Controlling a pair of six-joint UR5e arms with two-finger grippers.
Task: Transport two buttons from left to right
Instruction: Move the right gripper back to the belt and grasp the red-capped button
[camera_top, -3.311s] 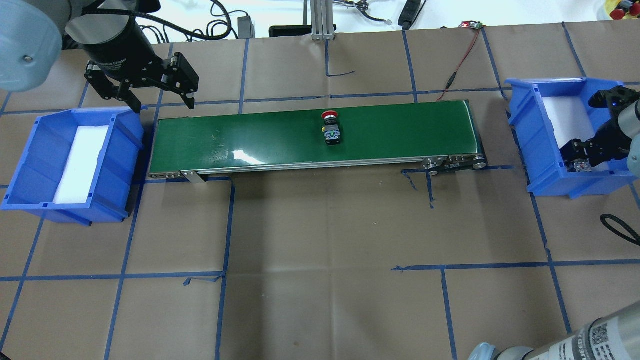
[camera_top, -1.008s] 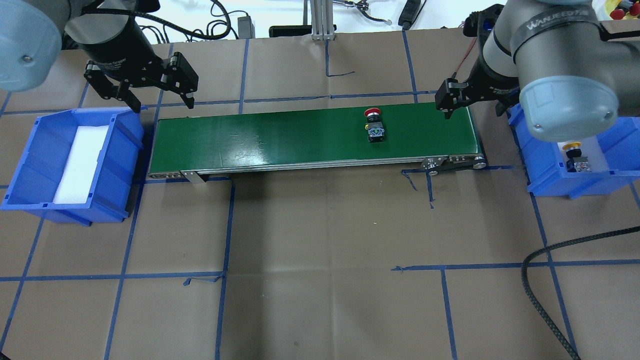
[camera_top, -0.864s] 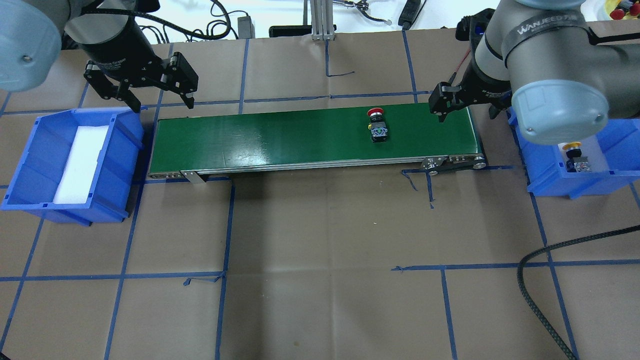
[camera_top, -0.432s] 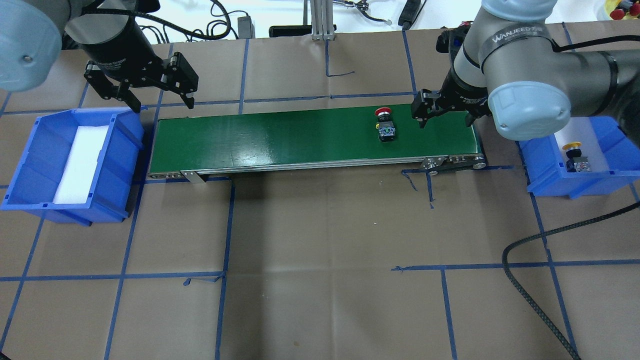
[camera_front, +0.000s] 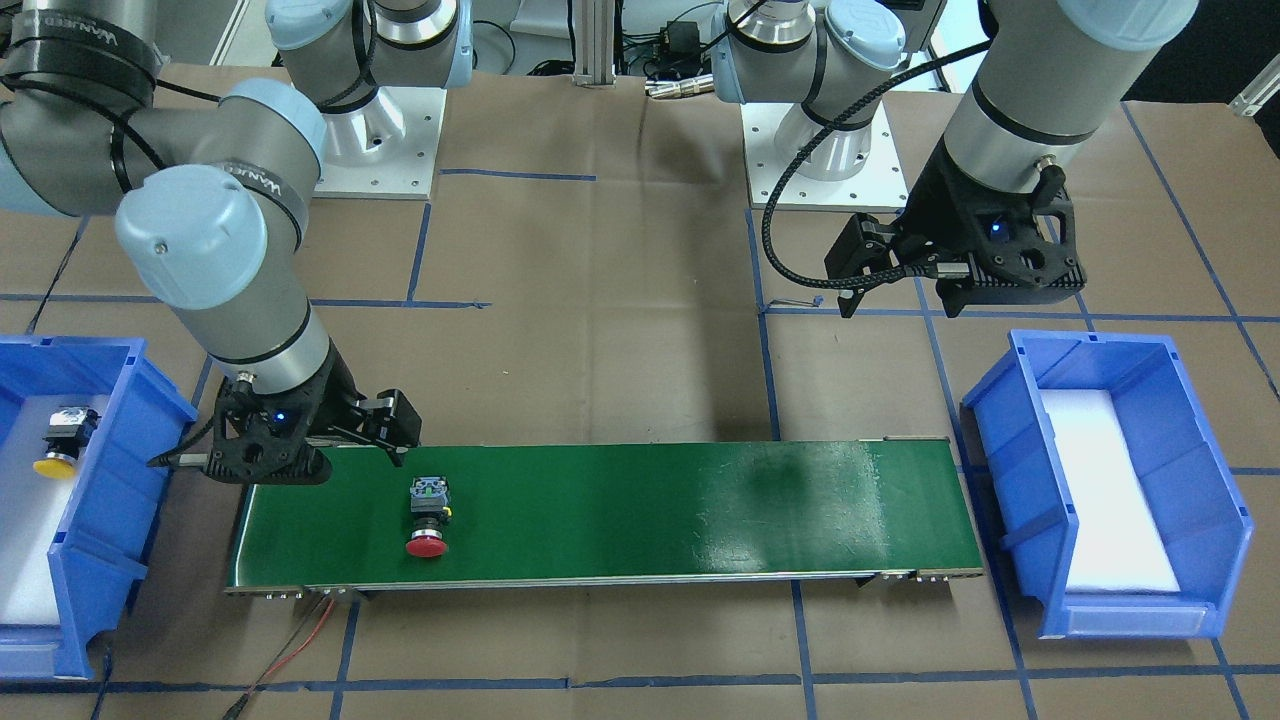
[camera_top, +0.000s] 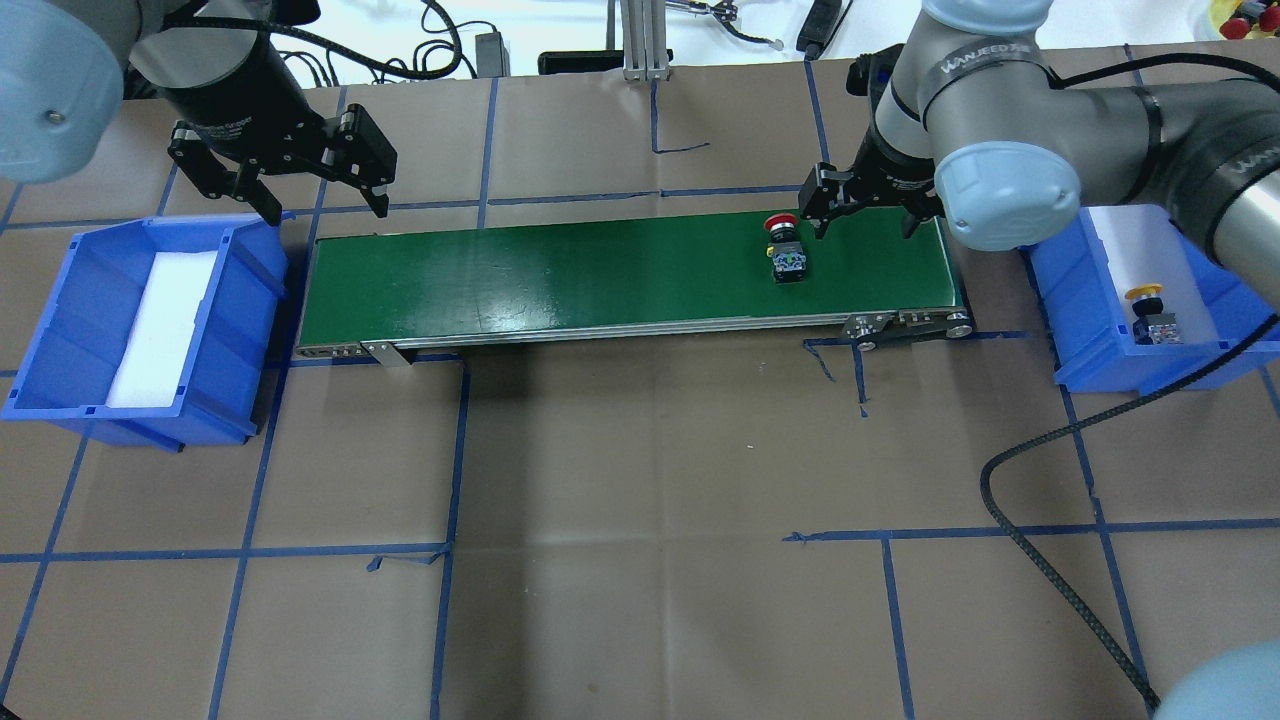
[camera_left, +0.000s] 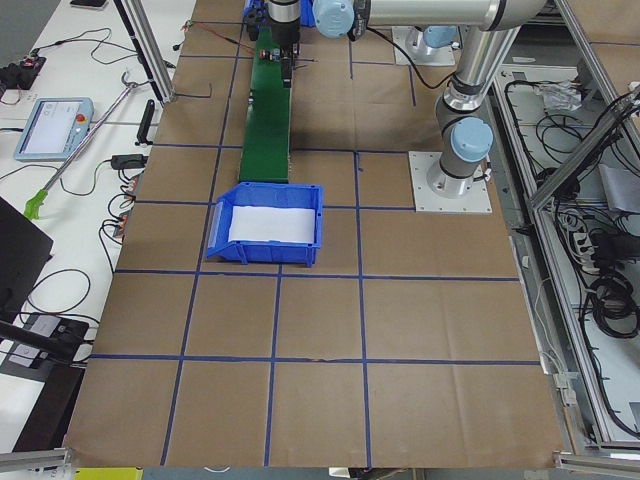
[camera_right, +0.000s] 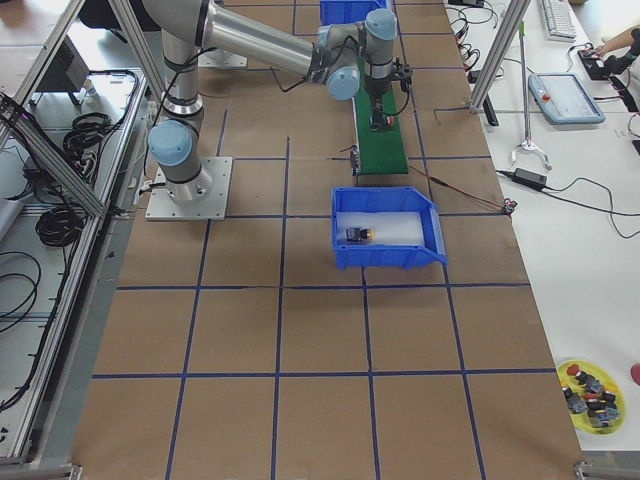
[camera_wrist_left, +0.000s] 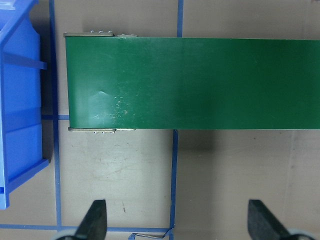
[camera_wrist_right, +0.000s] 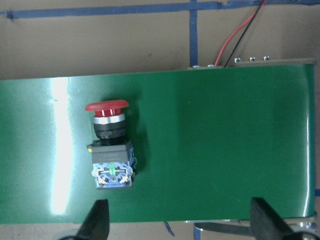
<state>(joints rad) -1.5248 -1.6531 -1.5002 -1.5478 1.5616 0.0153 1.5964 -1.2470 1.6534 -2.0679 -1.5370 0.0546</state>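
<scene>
The red button (camera_top: 785, 250) lies on its side on the green belt (camera_top: 600, 270), close to the belt end nearest the bench's right edge. Its cap points at the far edge. The yellow button (camera_top: 1150, 315) already sits in the blue bin (camera_top: 1090, 300) at that right edge, so 1 of 2 looks delivered.

The right claw (camera_top: 862, 225) hangs over the belt just beside the red button, released and empty. In the wrist view the button (camera_wrist_right: 111, 145) sits off to 1 side, above 1 finger (camera_wrist_right: 97, 220) rather than between the 2. The left claw (camera_top: 327, 210) is also released and empty, near the far left corner of the belt.

The button is probably rigid plastic and metal, small and fairly light, so it should not deform or need much force. The round glossy cap would likely slip or roll out of a pinch. The blocky body offers flat opposite faces, the better place to grip. The terminal end looks more delicate and is best avoided.
</scene>
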